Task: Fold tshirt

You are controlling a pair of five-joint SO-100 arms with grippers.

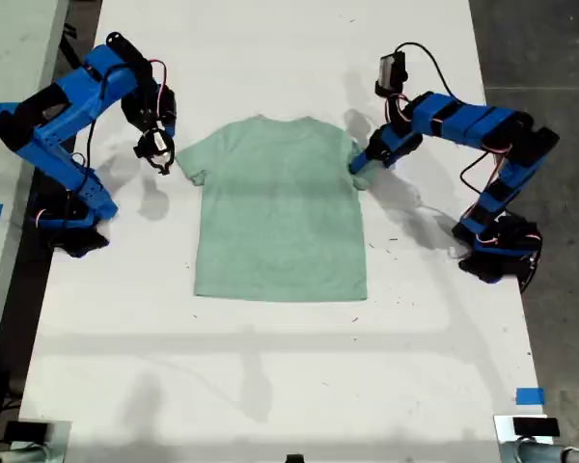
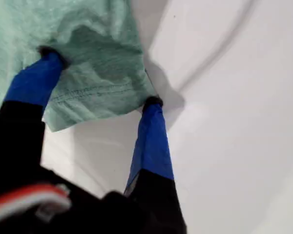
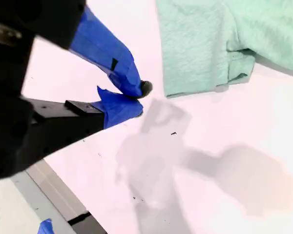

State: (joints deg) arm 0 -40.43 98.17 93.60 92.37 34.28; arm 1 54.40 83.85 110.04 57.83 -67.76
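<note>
my first gripper (image 1: 359, 166) straddles the tshirt (image 1: 280, 207) sleeve, jaws apart — my second gripper (image 1: 157, 147) hangs closed, empty, over the white table (image 1: 270, 376).

In the first wrist view my first gripper (image 2: 100, 80) has one fingertip tucked under a fold of the tshirt (image 2: 95, 53), so that tip is out of sight, and most of the shirt runs off the picture's edge. In the second wrist view my second gripper (image 3: 136, 100) is a dark, blurred bulk close to the lens, its body cut by the frame, and only a sleeve and a strip of the shirt show. In the exterior view the neck tag is too small to make out.
</note>
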